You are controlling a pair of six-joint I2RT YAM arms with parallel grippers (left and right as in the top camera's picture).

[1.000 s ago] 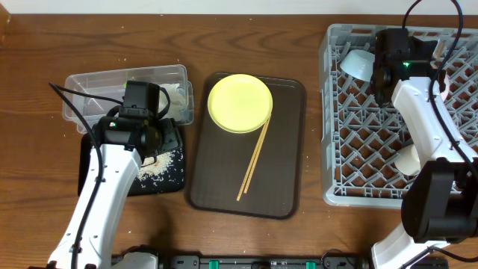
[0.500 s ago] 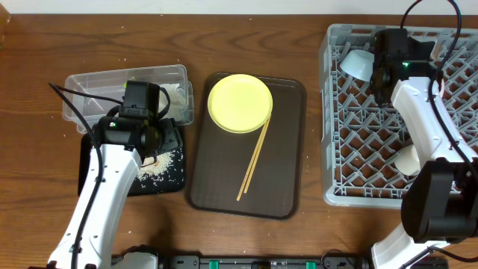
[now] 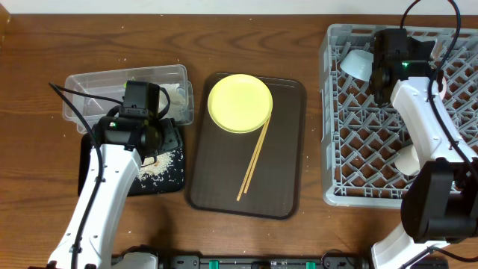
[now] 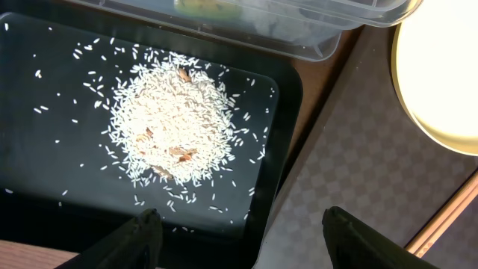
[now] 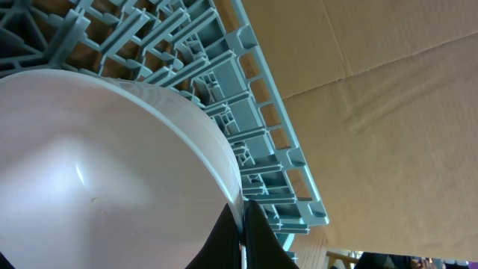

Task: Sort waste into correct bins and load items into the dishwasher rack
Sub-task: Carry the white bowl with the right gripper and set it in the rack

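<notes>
R hand (image 5: 240, 233) pinches rim of white bowl (image 5: 97, 172); bowl sits tilted in grey rack (image 3: 358, 134), upper-right part in overhead view. Pale cup (image 3: 407, 158) lower in rack, beside R arm. L hand (image 4: 243, 243) spread, empty, over black tray (image 4: 45, 149) w/ rice pile (image 4: 172, 119). Clear tub (image 3: 89, 86) right against that tray. Yellow plate (image 3: 239, 102) & chopsticks (image 3: 254, 161) on brown tray (image 3: 224, 187), mid counter (image 3: 45, 45).

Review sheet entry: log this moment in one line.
left pincer: open over rice in black tray | right pincer: shut on white bowl in rack | yellow plate, chopsticks: on brown tray
</notes>
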